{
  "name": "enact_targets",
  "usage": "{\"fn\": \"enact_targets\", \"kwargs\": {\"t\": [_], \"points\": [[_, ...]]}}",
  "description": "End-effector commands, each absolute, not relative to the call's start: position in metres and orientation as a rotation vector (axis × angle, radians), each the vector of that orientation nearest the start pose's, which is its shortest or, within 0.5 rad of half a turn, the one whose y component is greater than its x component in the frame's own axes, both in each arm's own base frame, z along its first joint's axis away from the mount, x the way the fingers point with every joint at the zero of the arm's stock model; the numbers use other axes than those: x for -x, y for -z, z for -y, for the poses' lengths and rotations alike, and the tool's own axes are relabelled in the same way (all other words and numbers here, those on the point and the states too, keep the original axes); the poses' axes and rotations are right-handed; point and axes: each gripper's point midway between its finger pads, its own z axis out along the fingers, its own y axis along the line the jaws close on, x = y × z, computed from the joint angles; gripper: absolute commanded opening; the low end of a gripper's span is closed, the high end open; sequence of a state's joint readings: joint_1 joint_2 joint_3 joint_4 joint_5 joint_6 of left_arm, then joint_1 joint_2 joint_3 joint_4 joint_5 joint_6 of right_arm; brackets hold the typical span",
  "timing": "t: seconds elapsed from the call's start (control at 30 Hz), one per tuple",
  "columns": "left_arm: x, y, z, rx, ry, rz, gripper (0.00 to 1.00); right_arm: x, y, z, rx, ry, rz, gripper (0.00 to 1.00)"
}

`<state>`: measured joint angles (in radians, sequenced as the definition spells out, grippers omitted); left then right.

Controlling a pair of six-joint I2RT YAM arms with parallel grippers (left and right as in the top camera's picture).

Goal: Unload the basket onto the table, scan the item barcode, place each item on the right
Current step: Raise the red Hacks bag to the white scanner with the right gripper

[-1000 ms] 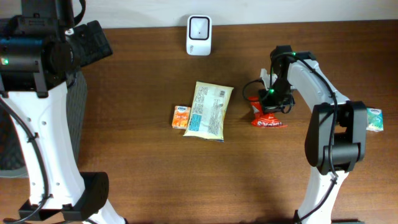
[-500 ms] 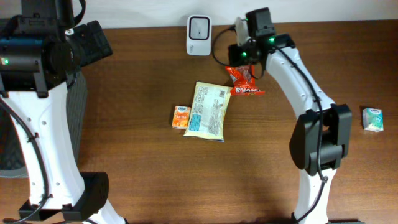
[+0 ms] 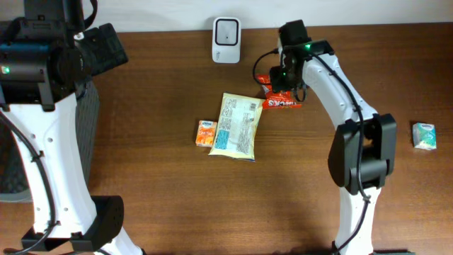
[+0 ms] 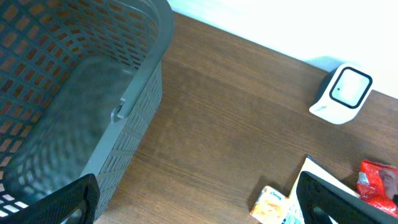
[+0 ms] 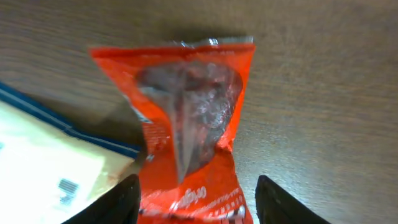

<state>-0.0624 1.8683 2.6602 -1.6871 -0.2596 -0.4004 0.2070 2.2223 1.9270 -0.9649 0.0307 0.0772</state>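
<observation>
A: Right of the scanner (image 3: 226,40), a bit nearer the robot's side, red snack packet (image 5: 186,124) looks to lie flat on the table (image 3: 141,177). Right gripper (image 5: 198,193) directly above it.
B: Clamped?
A: No. Fingers (image 5: 115,202) stand apart, one on each side of the packet's lower end, wider than the packet. No contact that I can see.
B: Why there?
A: My guess is it's to be picked up for the scanner's window to read it. The packet lies flat and the scanner face points up, so it likely needs lifting over it.
B: Other arm?
A: Left gripper (image 4: 196,186) is far left of the scanner, up by the grey mesh basket (image 4: 74,93). Jaws spread wide, nothing between them. Probably just kept clear.
B: Packet look?
A: Crinkly red film with a crimped seam at the top. Glossy bulge mid-panel with dark contents showing through, white lettering at the lower end. No barcode on the face showing, so I'd say it's underneath. Thin and slippery, likely to buckle under a pinch.
B: Anything else?
A: Cream pouch (image 3: 237,126) in front of the scanner, small orange box (image 3: 206,133) front-left of it. Neither is touched.
</observation>
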Motion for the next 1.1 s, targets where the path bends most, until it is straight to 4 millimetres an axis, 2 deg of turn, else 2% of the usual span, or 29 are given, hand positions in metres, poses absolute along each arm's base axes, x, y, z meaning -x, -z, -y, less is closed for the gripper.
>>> {"fn": "enact_targets", "kwargs": {"t": [0.0, 0.13, 0.17, 0.2, 0.23, 0.3, 0.4, 0.53, 0.63, 0.77, 0.83, 0.9, 0.97, 1.07], "points": [[-0.379, -0.395, -0.022, 0.506, -0.127, -2.375, 0.99, -0.492, -0.037, -0.107, 0.168, -0.074, -2.901, 0.59], [-0.379, -0.395, -0.022, 0.506, -0.127, -2.375, 0.99, -0.496, -0.006, -0.110, 0.175, -0.081, -2.925, 0.62], [-0.379, -0.395, -0.022, 0.506, -0.127, -2.375, 0.99, -0.498, 0.002, -0.110, 0.175, -0.080, -2.929, 0.59], [-0.379, -0.395, -0.022, 0.506, -0.127, -2.375, 0.99, -0.499, 0.007, -0.110, 0.176, -0.079, -2.931, 0.46], [-0.379, -0.395, -0.022, 0.506, -0.127, -2.375, 0.99, -0.499, 0.007, -0.109, 0.176, -0.078, -2.928, 0.28], [-0.379, -0.395, -0.022, 0.506, -0.127, -2.375, 0.99, -0.503, 0.004, -0.109, 0.172, -0.082, -2.913, 0.04], [-0.379, -0.395, -0.022, 0.506, -0.127, -2.375, 0.99, -0.523, -0.025, -0.115, 0.172, -0.097, -2.837, 0.04], [-0.379, -0.395, -0.022, 0.506, -0.127, -2.375, 0.99, -0.564, -0.087, -0.132, 0.183, -0.134, -2.651, 0.04], [-0.379, -0.395, -0.022, 0.506, -0.127, -2.375, 0.99, -0.605, -0.140, -0.160, 0.206, -0.185, -2.414, 0.04], [-0.379, -0.395, -0.022, 0.506, -0.127, -2.375, 0.99, -0.633, -0.180, -0.210, 0.257, -0.255, -2.169, 0.04], [-0.379, -0.395, -0.022, 0.506, -0.127, -2.375, 0.99, -0.637, -0.190, -0.232, 0.281, -0.283, -2.095, 0.04], [-0.379, -0.395, -0.022, 0.506, -0.127, -2.375, 0.99, -0.642, -0.190, -0.255, 0.306, -0.295, -2.034, 0.04], [-0.379, -0.395, -0.022, 0.506, -0.127, -2.375, 0.99, -0.646, -0.181, -0.262, 0.296, -0.268, -2.019, 0.04], [-0.379, -0.395, -0.022, 0.506, -0.127, -2.375, 0.99, -0.650, -0.161, -0.259, 0.273, -0.216, -2.038, 0.04]]}}
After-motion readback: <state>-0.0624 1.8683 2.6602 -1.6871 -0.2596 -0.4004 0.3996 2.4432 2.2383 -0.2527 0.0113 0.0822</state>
